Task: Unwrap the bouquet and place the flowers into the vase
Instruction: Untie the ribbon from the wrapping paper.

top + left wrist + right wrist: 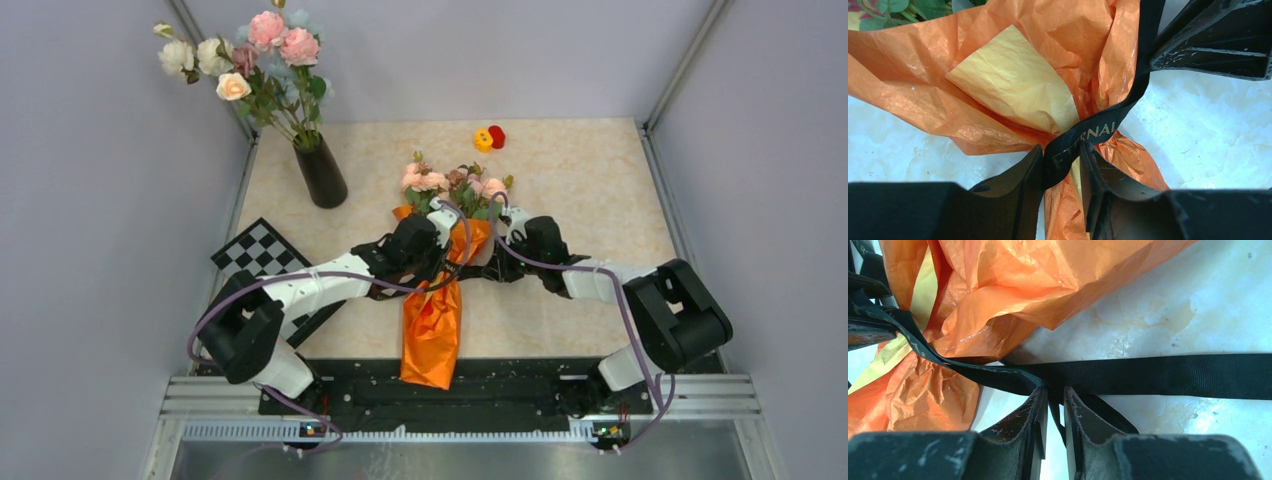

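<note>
The pale table [580,180] has the bouquet [433,330] lying flat in its middle, between the two arms. Its orange paper [908,90] tail points at the arm bases and its flowers [450,185] toward the far edge. The black vase [322,175] stands well apart at the far left, with a taller bunch [260,60] in it.

The step in hand looks like untying, since the wrap is still on. The left claw [1060,161] pinches the black ribbon [1103,127] right at the waist of the paper. The right claw [1055,399] pinches a strand of the same ribbon just beside the wrap. The next move likely calls for drawing the ends apart, firmly enough to slip the knot without dragging the bouquet.

The overhead view gives the layout but hides both grips under the arms. Only the wrist views show ribbon between the jaws, and the left one shows gold lettering [1088,137].
</note>
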